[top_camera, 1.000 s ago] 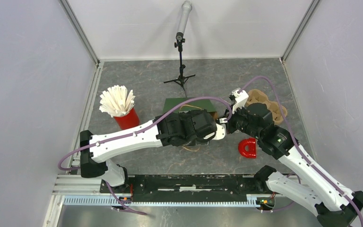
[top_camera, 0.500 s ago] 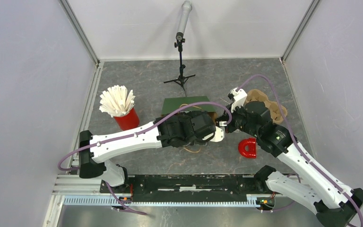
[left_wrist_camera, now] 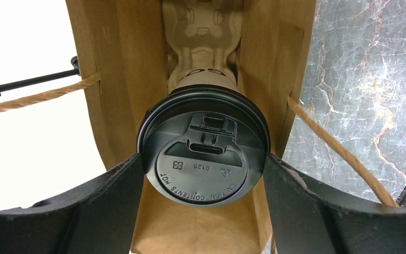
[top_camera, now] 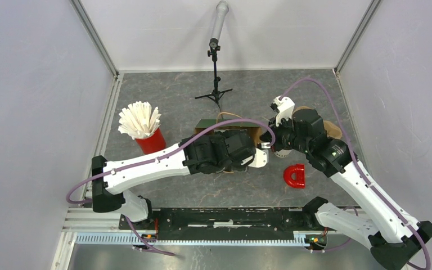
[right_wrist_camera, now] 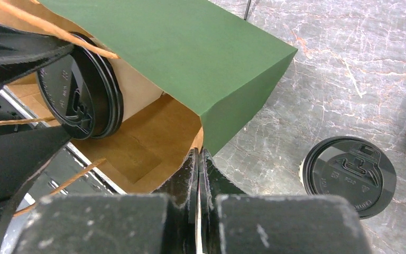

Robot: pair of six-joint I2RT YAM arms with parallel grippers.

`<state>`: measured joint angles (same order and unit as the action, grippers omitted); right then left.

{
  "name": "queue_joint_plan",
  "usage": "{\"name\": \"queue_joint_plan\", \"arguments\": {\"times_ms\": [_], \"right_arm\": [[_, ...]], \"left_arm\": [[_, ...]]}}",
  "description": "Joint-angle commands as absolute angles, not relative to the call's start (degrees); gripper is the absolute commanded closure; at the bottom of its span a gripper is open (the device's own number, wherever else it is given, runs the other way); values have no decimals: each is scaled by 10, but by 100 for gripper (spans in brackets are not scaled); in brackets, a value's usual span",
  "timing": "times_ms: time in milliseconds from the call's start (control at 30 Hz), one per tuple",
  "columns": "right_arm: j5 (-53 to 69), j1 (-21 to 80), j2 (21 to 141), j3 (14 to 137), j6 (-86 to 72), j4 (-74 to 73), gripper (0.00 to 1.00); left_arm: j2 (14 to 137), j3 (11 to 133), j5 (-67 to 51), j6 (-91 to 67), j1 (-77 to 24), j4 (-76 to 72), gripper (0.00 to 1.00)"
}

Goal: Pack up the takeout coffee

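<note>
The left pincer [left_wrist_camera: 203,164], spread wide, clasped the takeout coffee [left_wrist_camera: 203,132] between its fingers in the green paper bag's [right_wrist_camera: 190,47] mouth; the right pincer [right_wrist_camera: 198,159], closed, pinched the bag's rim.

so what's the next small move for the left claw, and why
Probably ease the coffee cup a little deeper into the green bag before releasing. The left claw grips it at the lid, which sits only at the bag's mouth, and the right claw pinches the bag's rim, holding it open.
</note>
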<state>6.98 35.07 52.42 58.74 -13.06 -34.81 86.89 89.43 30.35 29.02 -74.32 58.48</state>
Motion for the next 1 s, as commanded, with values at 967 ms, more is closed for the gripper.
{"name": "queue_joint_plan", "arguments": {"times_ms": [967], "right_arm": [[61, 328, 460, 483, -288, -229, 71]], "left_arm": [[878, 948, 197, 310, -690, 540, 52]]}}
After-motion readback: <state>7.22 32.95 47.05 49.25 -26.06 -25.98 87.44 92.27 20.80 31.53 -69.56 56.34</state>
